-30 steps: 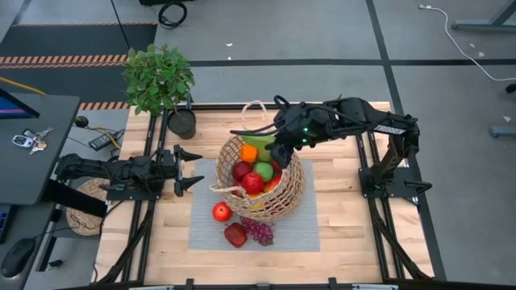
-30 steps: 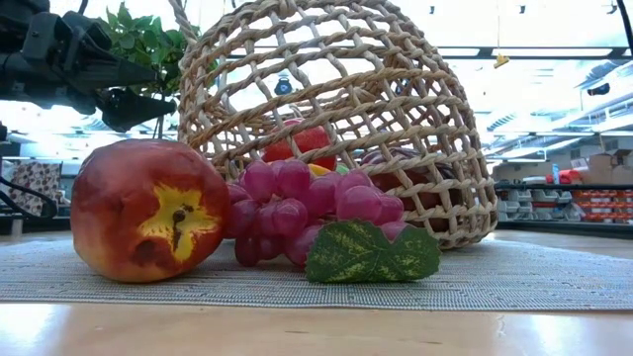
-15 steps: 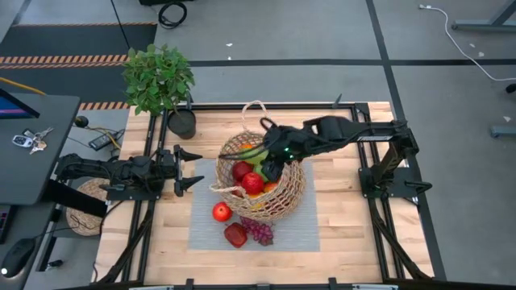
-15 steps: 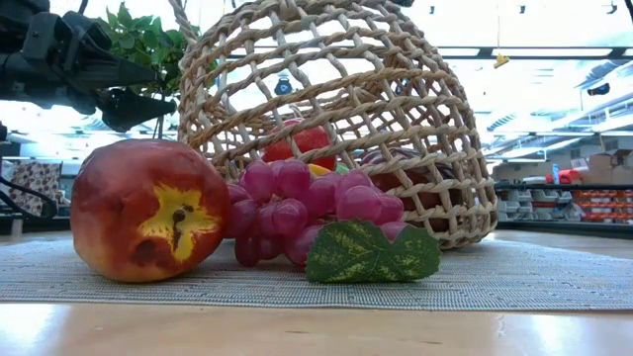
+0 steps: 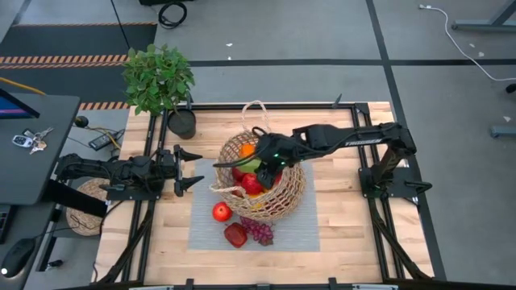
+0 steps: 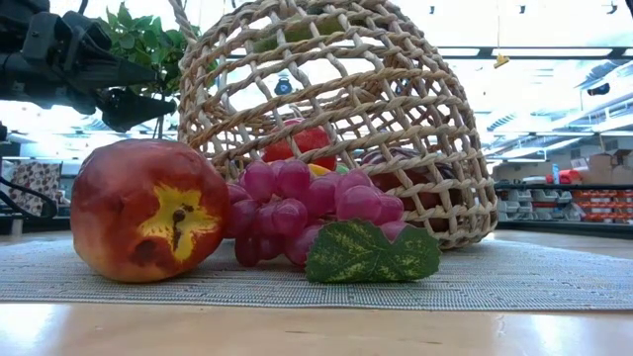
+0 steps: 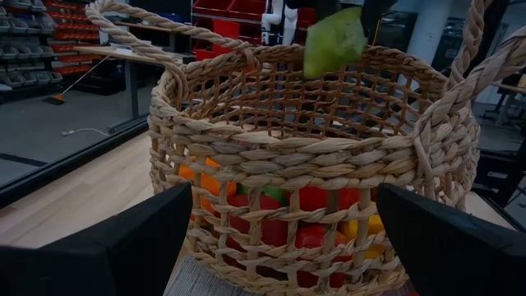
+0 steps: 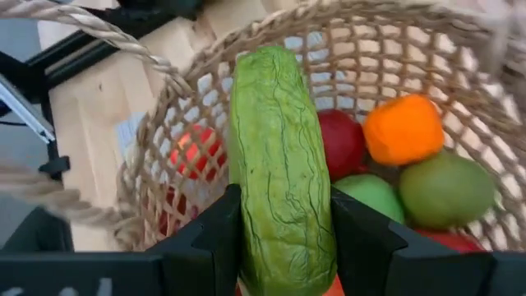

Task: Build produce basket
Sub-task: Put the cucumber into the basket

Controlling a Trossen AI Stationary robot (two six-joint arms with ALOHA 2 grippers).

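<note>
Wicker basket [image 5: 270, 189] sits on a grey mat [image 5: 302, 229] on the wooden surface [image 5: 347, 217], already holding apples, an orange [image 8: 403, 129] and a pear [image 8: 448, 189]. Above its opening the right gripper [image 5: 262, 157] is clamped on a green cucumber [image 8: 279, 189]. In front of the basket lie a red apple [image 5: 221, 212], a peach [image 6: 148, 210] and purple grapes [image 6: 307, 203]. Just left of the mat, the left gripper [image 5: 192, 169] waits with its fingers spread wide, pointing at the basket.

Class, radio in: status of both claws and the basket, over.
Right claw shut on cucumber, over basket. Left claw open, waiting beside it. Apple, grapes outside on mat.
</note>
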